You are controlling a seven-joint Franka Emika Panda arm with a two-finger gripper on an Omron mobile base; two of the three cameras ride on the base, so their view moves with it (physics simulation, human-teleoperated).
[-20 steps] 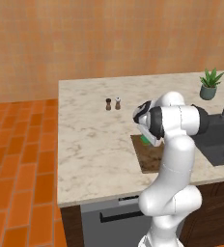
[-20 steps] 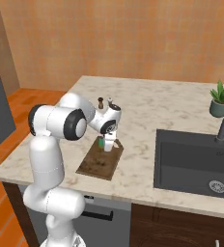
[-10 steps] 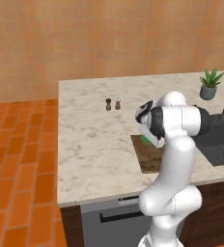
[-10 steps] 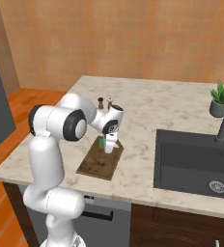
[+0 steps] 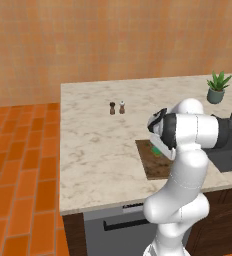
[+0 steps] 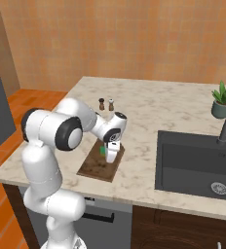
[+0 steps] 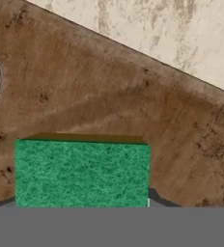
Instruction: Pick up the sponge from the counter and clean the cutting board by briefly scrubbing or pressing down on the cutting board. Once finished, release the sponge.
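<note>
shakers (image 5: 117,107) stand well apart from the cutting board (image 5: 155,165)

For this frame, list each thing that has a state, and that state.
gripper: shut on the sponge, pointing down over the cutting board.
sponge: held, green side towards the hand camera, over the board.
cutting board: flat on the counter, hole end in view.

The glossy white, rounded robot arm (image 5: 188,165) is built of bulbous segments joined by dark grey ring-shaped joints (image 6: 69,138). A white wrist block with a black camera housing (image 6: 114,136) sits above its 2 fingers.
</note>
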